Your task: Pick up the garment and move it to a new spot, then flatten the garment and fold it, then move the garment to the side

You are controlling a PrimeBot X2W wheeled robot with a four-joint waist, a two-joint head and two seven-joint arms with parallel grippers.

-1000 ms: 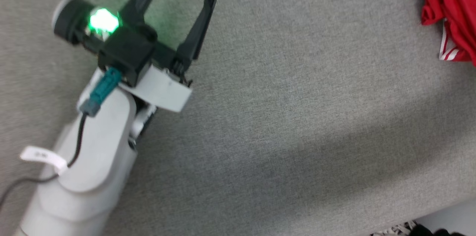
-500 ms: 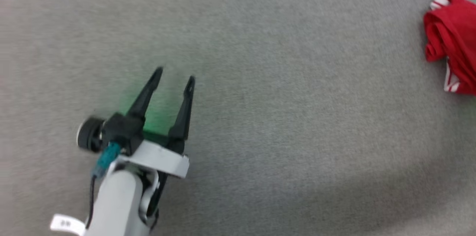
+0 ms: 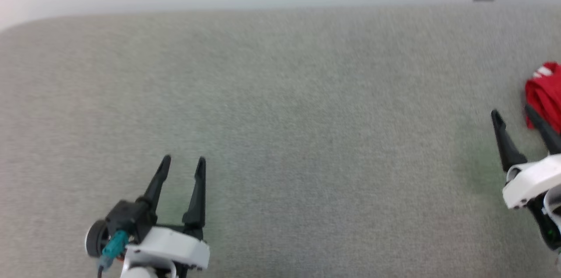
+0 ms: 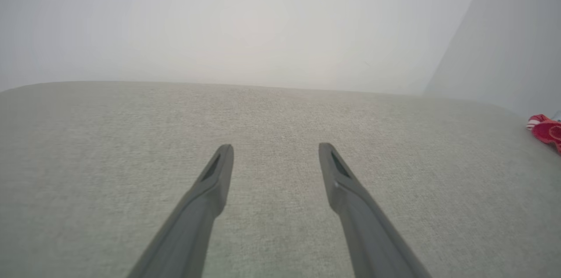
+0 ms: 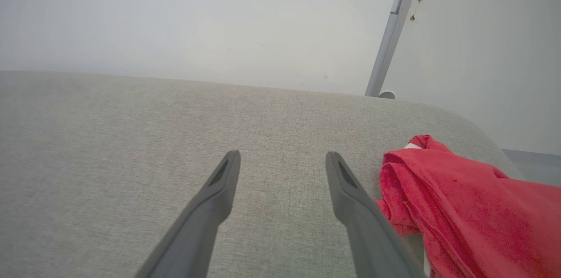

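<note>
1. Two tools are in play, and both are released with nothing between their fingers. The left tool point(image 3: 184, 159) hovers low over bare grey cloth at the lower left of the head view, jaws spread wide.
2. The right tool point(image 3: 512, 111) is likewise spread and empty. It stands just left of the garment point(image 5: 460, 208), nearly against its nearest fold; whether they touch we cannot tell.
3. The garment lies bunched in a heap at the right end of the fabric-covered counter point(image 3: 307, 94), close to a rounded corner and well apart from the left tool. A bit of striped trim point(image 3: 541, 72) peeks out at the far side of the heap.
4. We judge it light, limp and not fragile: soft red cloth, thick with folds. It should sag and trail when lifted, and layers may slide apart if we pinch only one.
5. For the first lift we would take hold with the right tool on the thick rolled fold facing it, straddling several layers so the whole bundle comes along.
6. For flattening we expect to need both tools on separate edges, such as the trimmed hem or the shoulders. Most of that is buried in the heap for now.
7. One risk: this near the corner, a finger that pushes instead of straddling could nudge the cloth off the counter.
</note>
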